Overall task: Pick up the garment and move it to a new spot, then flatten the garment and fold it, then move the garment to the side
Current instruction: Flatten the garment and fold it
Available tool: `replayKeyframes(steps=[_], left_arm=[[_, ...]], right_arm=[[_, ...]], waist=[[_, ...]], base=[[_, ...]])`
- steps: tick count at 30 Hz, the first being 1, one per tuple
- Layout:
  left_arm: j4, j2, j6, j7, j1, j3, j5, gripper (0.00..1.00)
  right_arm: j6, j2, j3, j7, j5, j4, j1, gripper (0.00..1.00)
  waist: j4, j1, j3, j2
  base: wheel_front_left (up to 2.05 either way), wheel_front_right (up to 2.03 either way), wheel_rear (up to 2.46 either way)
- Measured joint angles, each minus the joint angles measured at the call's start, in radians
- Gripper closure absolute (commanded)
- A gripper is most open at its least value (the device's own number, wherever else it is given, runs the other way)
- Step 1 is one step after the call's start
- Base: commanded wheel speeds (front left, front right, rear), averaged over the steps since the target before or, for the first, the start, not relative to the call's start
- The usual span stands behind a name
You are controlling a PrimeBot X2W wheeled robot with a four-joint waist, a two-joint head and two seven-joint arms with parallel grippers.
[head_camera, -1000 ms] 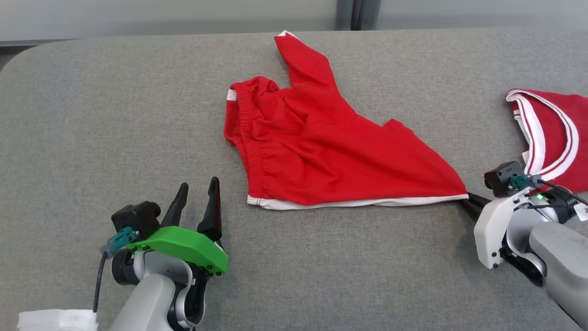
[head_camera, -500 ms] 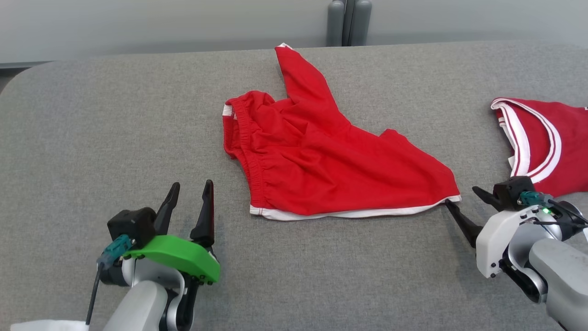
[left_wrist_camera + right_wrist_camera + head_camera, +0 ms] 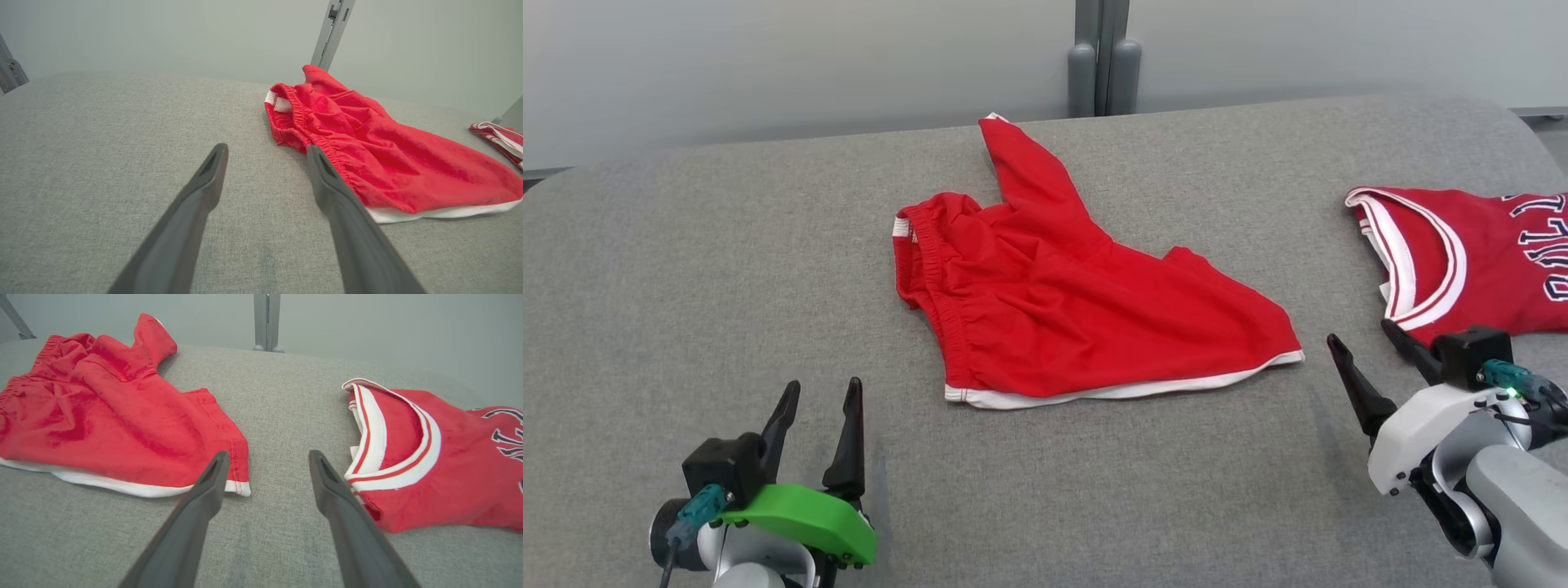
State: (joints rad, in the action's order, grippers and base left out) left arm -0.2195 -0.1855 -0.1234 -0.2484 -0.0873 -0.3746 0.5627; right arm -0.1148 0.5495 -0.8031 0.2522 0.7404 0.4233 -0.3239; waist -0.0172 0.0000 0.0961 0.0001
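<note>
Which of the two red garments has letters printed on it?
The red jersey on the robot's right, with a white-trimmed neckline, bears dark letters. The red shorts in the middle are plain, with an elastic waistband.

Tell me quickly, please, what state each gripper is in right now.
Left gripper: open, holding nothing.
Right gripper: open, holding nothing, just clear of the red shorts.

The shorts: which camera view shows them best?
The head view: the shorts lie whole there, waistband to white hem. The left wrist view shows the waistband close, but the hem corner leaves the frame. The right wrist view shows that corner close; the waistband is partly cut.
</note>
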Motion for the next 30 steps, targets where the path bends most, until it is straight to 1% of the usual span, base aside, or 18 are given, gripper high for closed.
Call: replayKeyframes(steps=[5, 10, 16, 20, 27, 30], left_arm=[[0.011, -0.003, 0.000, 0.000, 0.036, 0.000, -0.036, 0.00], [0.020, -0.011, 0.000, 0.000, 0.085, 0.037, -0.048, 0.00], [0.035, -0.014, 0.000, 0.000, 0.121, 0.051, -0.079, 0.00], [0.034, -0.015, 0.000, 0.000, 0.151, 0.077, -0.094, 0.00], [0.034, -0.017, 0.000, 0.000, 0.182, 0.101, -0.102, 0.00], [0.034, -0.016, 0.000, 0.000, 0.193, 0.110, -0.105, 0.00]], right_arm=[[-0.008, 0.001, 0.066, 0.001, -0.006, -0.034, 0.067, 0.00], [-0.010, -0.006, 0.167, 0.001, -0.058, -0.110, 0.105, 0.00], [-0.010, -0.012, 0.245, 0.001, -0.096, -0.144, 0.201, 0.00], [-0.010, -0.043, 0.301, 0.001, -0.131, -0.157, 0.268, 0.00], [-0.010, -0.082, 0.333, 0.001, -0.166, -0.182, 0.321, 0.00], [-0.010, -0.100, 0.363, 0.001, -0.190, -0.194, 0.337, 0.00]], waist=[[-0.007, 0.0000, -0.021, 0.0000], [-0.008, 0.0000, -0.050, 0.0000], [0.002, 0.0000, -0.078, 0.0000], [0.024, 0.0000, -0.090, 0.0000], [0.053, 0.0000, -0.103, 0.0000], [0.066, 0.0000, -0.108, 0.0000]], base=[[0.00, 0.00, 0.00], [0.00, 0.00, 0.00], [0.00, 0.00, 0.00], [0.00, 0.00, 0.00], [0.00, 0.00, 0.00], [0.00, 0.00, 0.00]])
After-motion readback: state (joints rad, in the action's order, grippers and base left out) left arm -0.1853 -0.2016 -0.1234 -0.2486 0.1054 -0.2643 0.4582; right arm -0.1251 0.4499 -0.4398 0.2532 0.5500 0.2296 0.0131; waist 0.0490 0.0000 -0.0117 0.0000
